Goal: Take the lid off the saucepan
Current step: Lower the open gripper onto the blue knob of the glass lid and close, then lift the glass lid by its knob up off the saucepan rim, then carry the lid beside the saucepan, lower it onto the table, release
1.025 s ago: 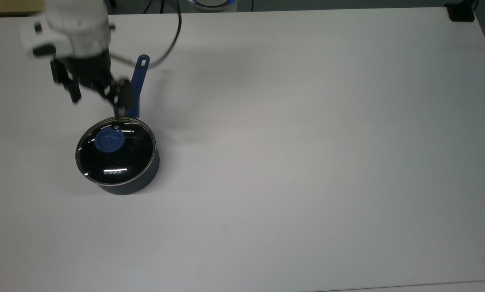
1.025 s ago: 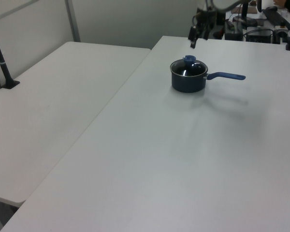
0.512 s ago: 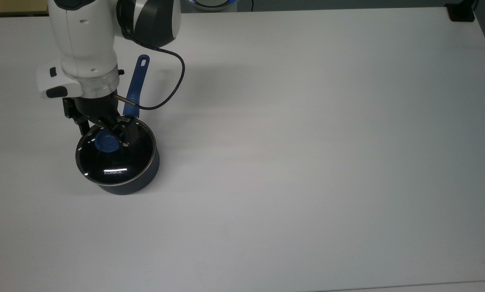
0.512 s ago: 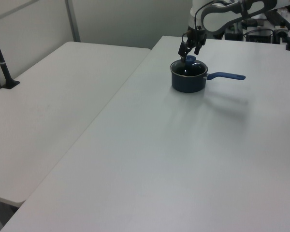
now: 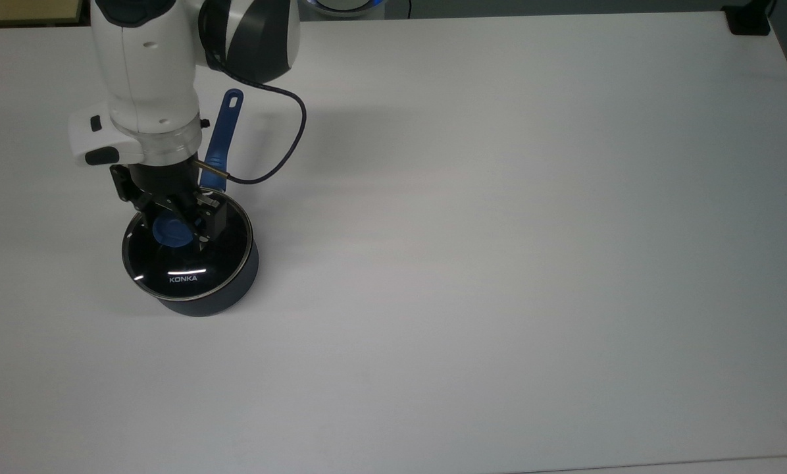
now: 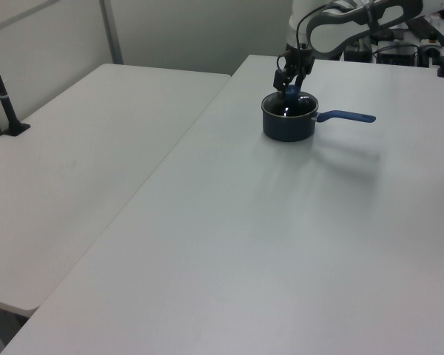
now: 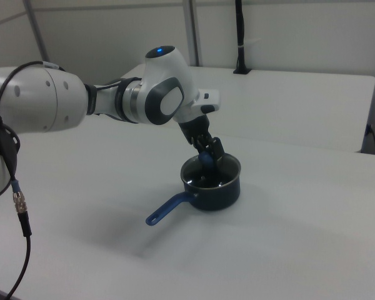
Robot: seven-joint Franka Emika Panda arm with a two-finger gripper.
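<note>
Top view shows the round clear glass lid (image 5: 189, 253) with its thin steel rim and white "KONKA" lettering seated flat on the small dark navy saucepan (image 5: 226, 296), covering its whole mouth. The blue knob (image 5: 172, 232) sits at the lid's centre, and the black pincer (image 5: 173, 220) comes down over it from above, one finger (image 5: 210, 220) on the top view's right of the knob and the other at the knob's left. The fingers stand widely spread, straddling the knob, but whether they press on it I cannot tell.

The saucepan's long blue handle (image 5: 222, 135) with a hole at its end runs toward the top view's upper edge, partly hidden behind the white wrist of the arm (image 5: 147, 85). A black cable (image 5: 281, 155) loops from the wrist out over the tabletop (image 5: 499, 263) to the top view's right of the handle.

From the left view, the saucepan (image 6: 288, 126) stands far back on the white tabletop (image 6: 244, 244), its handle (image 6: 345, 116) pointing to the left view's right, with the pincer (image 6: 291, 80) right above the lid. From the right view, the arm (image 7: 100, 103) reaches in from the right view's left, the pincer (image 7: 207, 152) tilted down onto the knob (image 7: 205, 159), and the handle (image 7: 167, 210) pointing toward the lower left.
</note>
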